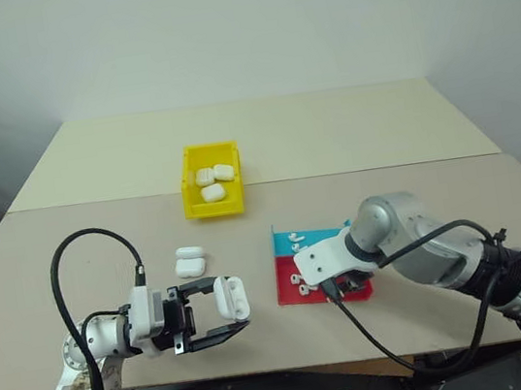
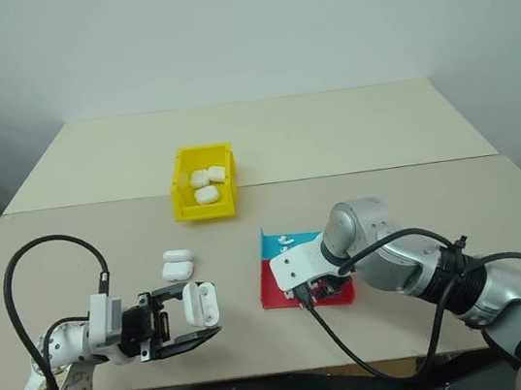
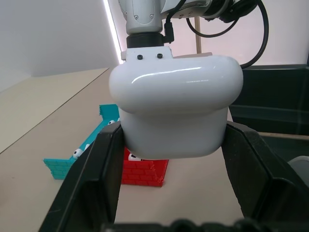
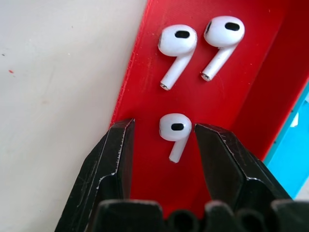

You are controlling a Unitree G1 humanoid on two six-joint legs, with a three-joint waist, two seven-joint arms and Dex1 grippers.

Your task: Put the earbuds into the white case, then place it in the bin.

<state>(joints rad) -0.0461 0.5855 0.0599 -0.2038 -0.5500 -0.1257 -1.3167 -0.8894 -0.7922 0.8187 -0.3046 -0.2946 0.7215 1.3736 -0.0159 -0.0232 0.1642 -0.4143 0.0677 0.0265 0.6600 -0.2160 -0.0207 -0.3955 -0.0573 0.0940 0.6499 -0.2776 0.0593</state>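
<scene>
Left gripper (image 1: 222,315), near left of the table (image 1: 397,125), clamped fully on an open white case (image 1: 232,297), one black finger (image 3: 99,169) on each side of the body, lid hinged up, gripper pointing level toward the right; held clear above the tabletop.

Right gripper (image 4: 164,140), near right, pointing steeply down into the red half of the tray (image 4: 241,92); fingers partly apart, one on each side of a single earbud (image 4: 175,133), a little daylight on both sides, nothing gripped; fingertips low over the red floor, touching or not cannot be told; just beyond that earbud, two more earbuds (image 4: 200,46) lying side by side on the same red floor, stems slanting alike; left finger close to the tray's red wall, bare tabletop outside it.

Tray (image 1: 288,279) in red and blue, flat on the table between the two grippers, blue half on the far side with more small white pieces in it; further out, a second white case (image 1: 190,261), open, resting on the table just beyond the left gripper; farther still, toward the middle of the table, the yellow bin (image 1: 194,197) upright, three white cases (image 1: 212,181) inside, touching one another.
</scene>
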